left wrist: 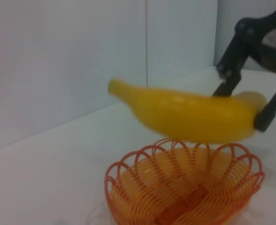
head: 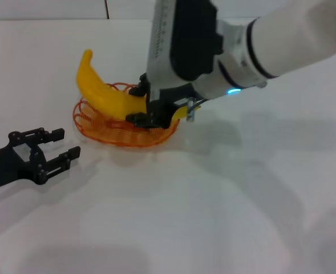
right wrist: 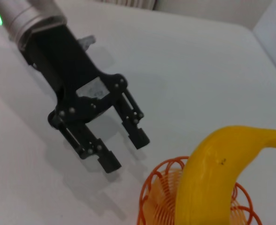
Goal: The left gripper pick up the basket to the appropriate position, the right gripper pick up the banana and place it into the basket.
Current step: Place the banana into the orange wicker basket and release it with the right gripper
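The right gripper (head: 159, 114), a black two-fingered claw on a silver-white wrist, is holding the smooth bright yellow curved banana (head: 102, 91) just above the shallow orange looped-wire basket (head: 93, 123).

Its jaws are pinching the banana near one end, so the long body is sticking out to one side, tilted, with the far tip rising past the scalloped rim. Judging from this, a release here is risking the fruit tipping over the low edge and rolling onto the white table (head: 213, 200), or nudging the light basket sideways. The left gripper (head: 48, 151), a plain black claw, is resting near the basket on the robot's left, fingers spread and holding nothing. Nothing else is standing between banana and basket.
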